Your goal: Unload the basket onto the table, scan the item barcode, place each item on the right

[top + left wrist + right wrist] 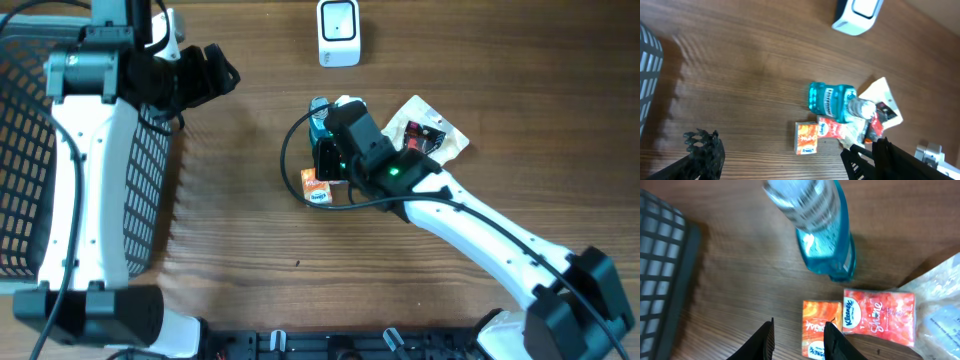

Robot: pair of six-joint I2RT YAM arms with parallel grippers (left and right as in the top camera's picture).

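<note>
**Right now: right gripper hovering over the orange pack, nothing gripped**

I am holding my right gripper (800,325) low over the cluster of items at the centre of the frame. Its two black fingers (766,339) are standing only part-way apart, and I am clamping nothing between them. One fingertip is overlapping the small orange cardboard pack (814,322), which is lying flat on the brown wooden table (250,260).

Just right of that pack, and touching it, the red Kleenex tissue pack (880,317) is lying flat. Above both, the blue translucent mouthwash bottle (825,235) is standing upright. At the right edge of the wrist view, the crinkled clear plastic bag (940,315) is sitting beside the red pack.

I am keeping my left gripper (215,70) at the upper left of the overhead frame, next to the black wire-mesh basket (25,150). Its jaws are spread wide and it is carrying nothing.

At the top centre, the white boxy barcode scanner (338,33) is standing well apart from the items.
</note>
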